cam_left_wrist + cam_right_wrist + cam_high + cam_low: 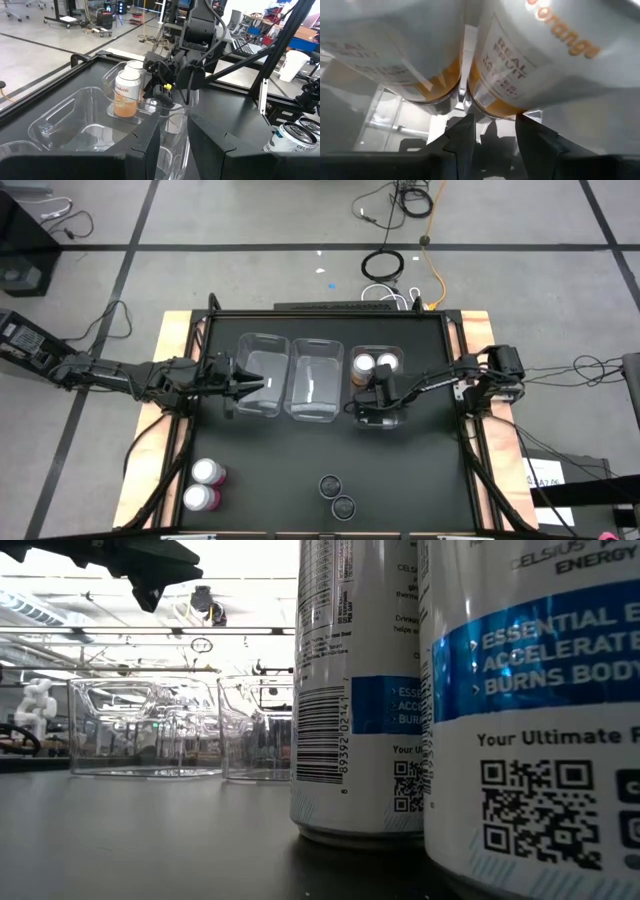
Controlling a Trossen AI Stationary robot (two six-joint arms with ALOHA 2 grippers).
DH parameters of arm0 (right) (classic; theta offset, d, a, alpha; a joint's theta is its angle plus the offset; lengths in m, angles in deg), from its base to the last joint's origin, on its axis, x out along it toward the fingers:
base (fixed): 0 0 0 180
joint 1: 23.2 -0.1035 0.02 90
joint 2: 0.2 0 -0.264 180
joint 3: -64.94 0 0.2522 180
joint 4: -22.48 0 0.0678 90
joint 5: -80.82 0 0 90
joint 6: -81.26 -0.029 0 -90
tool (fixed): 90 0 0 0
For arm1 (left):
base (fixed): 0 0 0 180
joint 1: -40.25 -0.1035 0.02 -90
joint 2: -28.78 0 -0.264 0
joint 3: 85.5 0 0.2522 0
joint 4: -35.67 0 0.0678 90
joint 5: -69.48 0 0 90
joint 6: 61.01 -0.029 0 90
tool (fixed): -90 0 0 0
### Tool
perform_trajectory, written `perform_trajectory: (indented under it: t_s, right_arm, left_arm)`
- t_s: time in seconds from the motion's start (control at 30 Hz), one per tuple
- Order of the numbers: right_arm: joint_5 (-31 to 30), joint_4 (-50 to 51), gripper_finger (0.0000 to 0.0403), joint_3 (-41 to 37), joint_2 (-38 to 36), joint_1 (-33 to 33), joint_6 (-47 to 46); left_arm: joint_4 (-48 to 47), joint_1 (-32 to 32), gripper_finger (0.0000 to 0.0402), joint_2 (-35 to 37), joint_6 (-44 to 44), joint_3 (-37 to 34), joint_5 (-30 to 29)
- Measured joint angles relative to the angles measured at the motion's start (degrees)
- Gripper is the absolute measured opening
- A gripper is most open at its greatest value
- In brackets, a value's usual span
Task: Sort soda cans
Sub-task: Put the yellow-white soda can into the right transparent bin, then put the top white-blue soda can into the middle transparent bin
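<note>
Two orange cans [373,364] upright in rightmost clear bin [392,352], centre-right of high view. Right claw [372,412] over front half of bin, fingers apart, nothing gripped. Left claw [262,385] over leftmost bin [247,345], released. Pink cans [204,485] lower left of desk [420,470]; dark cans [336,495] bottom centre.

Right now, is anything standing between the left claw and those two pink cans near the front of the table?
Nothing visible does. The left gripper hangs over the leftmost clear bin, and only bare black table lies between it and the pink cans.
</note>
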Motion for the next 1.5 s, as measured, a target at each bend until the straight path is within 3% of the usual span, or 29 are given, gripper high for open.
perform_trajectory:
  t_s: [0.43,0.73,0.97,1.17,1.37,1.5]
  right_arm:
    - [3.27,-0.44,0.0134,-0.50,-3.14,-2.40,0.01]
    - [3.27,8.55,0.0134,4.44,-11.02,-5.35,0.03]
    - [3.21,16.72,0.0134,9.75,-17.93,-9.80,3.51]
    - [5.17,17.87,0.0134,11.02,-23.43,-14.55,3.42]
    - [12.31,17.87,0.0134,11.02,-25.00,-18.48,3.02]
    - [10.29,16.16,0.0131,11.00,-25.00,-22.65,2.55]
  left_arm:
    - [-0.01,0.01,0.0109,-0.02,0.00,0.00,0.00]
    - [0.00,0.00,0.0109,-0.01,0.00,0.00,0.00]
    - [0.00,0.02,0.0109,0.00,0.00,0.00,0.00]
    - [-0.02,0.01,0.0109,-0.01,0.00,0.00,0.00]
    - [0.00,0.02,0.0109,0.00,0.00,0.00,0.00]
    - [-0.01,0.01,0.0109,-0.01,-0.02,0.00,0.00]
